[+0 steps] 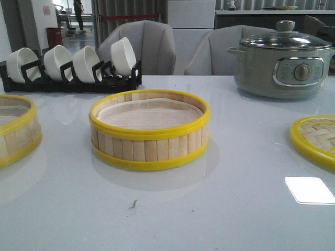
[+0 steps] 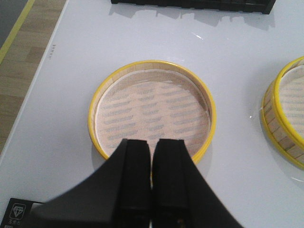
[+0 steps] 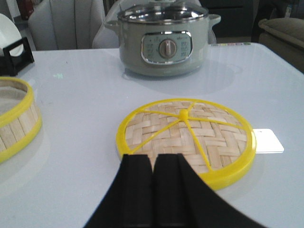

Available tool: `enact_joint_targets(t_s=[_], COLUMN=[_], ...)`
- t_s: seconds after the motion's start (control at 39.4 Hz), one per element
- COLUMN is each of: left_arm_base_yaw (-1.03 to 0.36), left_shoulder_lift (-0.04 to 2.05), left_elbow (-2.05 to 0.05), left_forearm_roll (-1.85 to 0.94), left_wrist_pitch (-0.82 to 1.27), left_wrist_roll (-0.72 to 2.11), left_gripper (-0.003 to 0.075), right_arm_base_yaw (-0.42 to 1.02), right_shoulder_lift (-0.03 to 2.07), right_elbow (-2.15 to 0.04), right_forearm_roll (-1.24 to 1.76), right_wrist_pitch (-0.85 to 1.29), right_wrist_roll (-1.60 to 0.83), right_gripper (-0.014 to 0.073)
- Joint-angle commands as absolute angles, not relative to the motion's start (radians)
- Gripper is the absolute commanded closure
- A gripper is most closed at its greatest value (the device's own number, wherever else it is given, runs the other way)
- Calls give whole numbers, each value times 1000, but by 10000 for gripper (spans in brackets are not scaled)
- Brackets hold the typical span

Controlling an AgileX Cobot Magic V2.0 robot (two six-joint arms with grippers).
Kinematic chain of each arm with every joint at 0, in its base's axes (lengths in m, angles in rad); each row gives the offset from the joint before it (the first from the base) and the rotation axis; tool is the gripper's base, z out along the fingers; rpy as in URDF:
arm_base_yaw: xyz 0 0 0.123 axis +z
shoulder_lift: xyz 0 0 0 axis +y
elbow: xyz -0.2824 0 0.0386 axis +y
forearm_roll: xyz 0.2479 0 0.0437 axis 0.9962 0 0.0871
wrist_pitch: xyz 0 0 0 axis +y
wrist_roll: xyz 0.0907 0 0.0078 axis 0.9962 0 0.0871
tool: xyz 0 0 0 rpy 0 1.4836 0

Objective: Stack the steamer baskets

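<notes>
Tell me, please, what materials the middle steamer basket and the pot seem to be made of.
Middle steamer basket: pale bamboo-like slats, glossy yellow rims that look plastic, white paper-like liner. Pot: matte grey-green body, probably coated metal; clear lid, likely glass.

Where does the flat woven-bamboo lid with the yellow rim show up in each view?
Front view: woven-bamboo lid cut off at the right edge, below the grey-green electric pot.
Left wrist view: not in it.
Right wrist view: whole, central, just beyond the shut right gripper.
Shared landmark: the pot, behind the lid in both views.
</notes>
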State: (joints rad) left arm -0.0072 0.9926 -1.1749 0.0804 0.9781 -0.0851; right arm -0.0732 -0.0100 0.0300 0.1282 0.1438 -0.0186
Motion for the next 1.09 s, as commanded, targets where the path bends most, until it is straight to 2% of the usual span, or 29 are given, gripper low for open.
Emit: enact_joint_targets(t_s=[0.0,0.18,0.3,0.46,0.66,0.86,1.07], left_arm_base_yaw=[-10,-10,-12,-34,-34,-34,-34], left_shoulder_lift=[984,984,984,984,984,984,984], left_elbow=[-1209,-1209,-1209,-1209,-1209,-1209,-1209], left_forearm_roll=[79,79,79,79,80,90,88], left_wrist_pitch=[918,932,947,940,939,946,960], left_wrist_roll=[-88,-88,-88,-88,-88,-83,-67], left_gripper=[624,624,624,624,624,624,624], right_arm_base_yaw=[-72,-72,-72,-72,-59,-59,-59], right_shoulder_lift=[-31,-31,30,357,727,863,902], right_elbow=[15,-20,-153,-409,-660,-719,-719], right_forearm_roll=[154,158,153,154,162,163,163], right_wrist_pitch=[-23,-102,25,306,350,328,264], right_wrist_roll=[-22,-22,-32,-32,-32,-32,-32], right_gripper=[518,518,518,518,518,518,518])
